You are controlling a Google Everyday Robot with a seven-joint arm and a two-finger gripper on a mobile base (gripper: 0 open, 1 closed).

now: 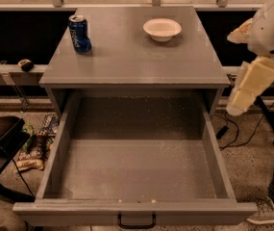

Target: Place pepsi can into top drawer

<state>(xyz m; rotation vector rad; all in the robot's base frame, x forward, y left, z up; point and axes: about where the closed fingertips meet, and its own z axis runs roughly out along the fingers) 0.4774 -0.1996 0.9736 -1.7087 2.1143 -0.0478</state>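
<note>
The pepsi can (79,33) stands upright at the back left of the grey cabinet top (136,52). The top drawer (136,148) is pulled fully open below it, its speckled grey inside bare, with a small black handle (136,222) on its front panel. My gripper (249,88) hangs at the right edge of the view, beside and above the drawer's right wall, far from the can. Nothing shows in it.
A white bowl (162,29) sits at the back middle of the cabinet top. A person's leg and shoe (273,211) stand at the lower right. Cables lie on the floor at right; a bag and clutter (31,148) lie at left.
</note>
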